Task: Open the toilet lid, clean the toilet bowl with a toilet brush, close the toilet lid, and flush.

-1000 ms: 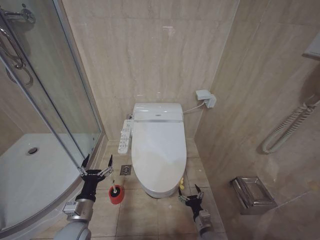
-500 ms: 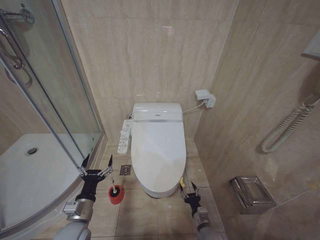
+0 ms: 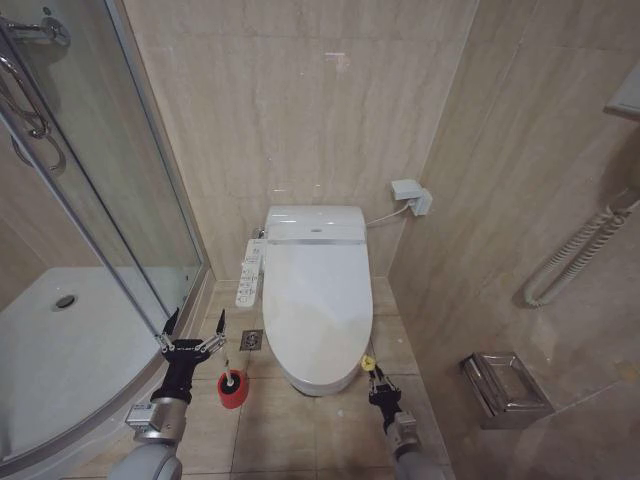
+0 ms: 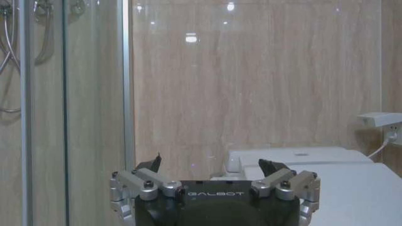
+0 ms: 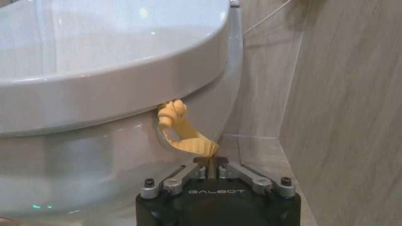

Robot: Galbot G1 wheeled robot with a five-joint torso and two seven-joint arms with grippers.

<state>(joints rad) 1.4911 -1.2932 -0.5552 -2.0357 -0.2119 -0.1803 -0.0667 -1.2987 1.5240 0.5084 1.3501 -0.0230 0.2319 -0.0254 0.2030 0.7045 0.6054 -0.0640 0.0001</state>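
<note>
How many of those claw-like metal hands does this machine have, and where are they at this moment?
2. The left gripper hangs open over the floor beside the red holder cup. The right gripper is shut on the yellow tag at the front edge of the closed toilet lid.

Beige marble-patterned wall tiles (image 3: 300, 110) fill the upper centre and right of the head view, with matching beige floor tiles (image 3: 300, 430) at the bottom. A curved glass shower enclosure (image 3: 90, 170) and its white curved shower tray (image 3: 50, 350) occupy the left. At lower right, a chrome toilet-paper holder (image 3: 505, 388) hangs on the wall; a white wall socket (image 3: 411, 193) sits right of centre.
</note>
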